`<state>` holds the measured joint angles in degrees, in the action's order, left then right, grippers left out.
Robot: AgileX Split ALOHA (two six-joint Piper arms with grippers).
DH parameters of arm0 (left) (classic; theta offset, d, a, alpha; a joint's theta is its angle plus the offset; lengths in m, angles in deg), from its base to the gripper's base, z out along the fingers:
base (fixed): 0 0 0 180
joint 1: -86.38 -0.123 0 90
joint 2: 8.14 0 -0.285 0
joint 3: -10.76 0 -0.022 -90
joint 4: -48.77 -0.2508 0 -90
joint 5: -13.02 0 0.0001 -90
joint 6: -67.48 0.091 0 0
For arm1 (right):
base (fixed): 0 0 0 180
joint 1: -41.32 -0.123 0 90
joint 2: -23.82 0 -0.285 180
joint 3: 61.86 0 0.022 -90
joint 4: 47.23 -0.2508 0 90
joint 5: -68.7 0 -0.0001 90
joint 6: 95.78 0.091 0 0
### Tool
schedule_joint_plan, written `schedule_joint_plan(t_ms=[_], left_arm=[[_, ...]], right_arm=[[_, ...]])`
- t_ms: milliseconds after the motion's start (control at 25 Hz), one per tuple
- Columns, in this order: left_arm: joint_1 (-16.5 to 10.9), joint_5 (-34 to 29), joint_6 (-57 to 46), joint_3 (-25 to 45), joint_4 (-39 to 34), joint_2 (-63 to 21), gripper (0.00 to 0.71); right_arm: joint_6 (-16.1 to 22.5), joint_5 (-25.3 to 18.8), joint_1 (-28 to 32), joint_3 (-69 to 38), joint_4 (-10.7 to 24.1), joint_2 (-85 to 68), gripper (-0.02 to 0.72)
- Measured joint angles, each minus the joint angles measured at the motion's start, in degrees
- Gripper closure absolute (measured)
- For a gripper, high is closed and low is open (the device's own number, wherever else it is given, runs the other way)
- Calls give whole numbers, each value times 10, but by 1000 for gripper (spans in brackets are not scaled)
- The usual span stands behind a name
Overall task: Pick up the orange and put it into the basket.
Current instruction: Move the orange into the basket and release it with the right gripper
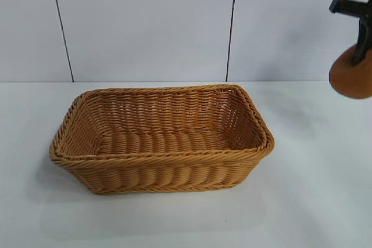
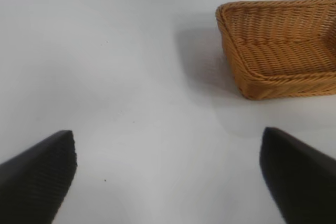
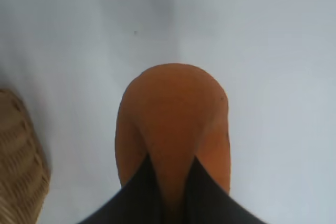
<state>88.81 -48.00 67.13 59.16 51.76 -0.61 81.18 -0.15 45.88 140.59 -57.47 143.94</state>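
Right gripper (image 3: 170, 192) clamps the dull orange-brown rough-skinned orange (image 1: 352, 75) aloft, right of the tan woven wicker basket (image 1: 163, 161) on the white table (image 1: 314, 201); left gripper (image 2: 168, 174) hangs wide apart.

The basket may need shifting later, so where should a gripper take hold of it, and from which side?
Probably the braided rim of the basket at a short end, coming from above with one finger inside and one outside. Its walls flare outward and it is far too wide to span. The open left gripper faces one short end; the right gripper holds the orange.
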Motion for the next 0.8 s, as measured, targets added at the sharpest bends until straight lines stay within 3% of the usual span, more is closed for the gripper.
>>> schedule_joint_plan(t_ms=[320,600,800], left_arm=[[0,0,0,0,0,0,38],[0,0,0,0,0,0,38],[0,0,0,0,0,0,38]], right_arm=[[0,-5,-34,9,-1,-14,692],[3,-5,-174,9,-6,-19,692],[17,23,-269,9,-8,-14,692]])
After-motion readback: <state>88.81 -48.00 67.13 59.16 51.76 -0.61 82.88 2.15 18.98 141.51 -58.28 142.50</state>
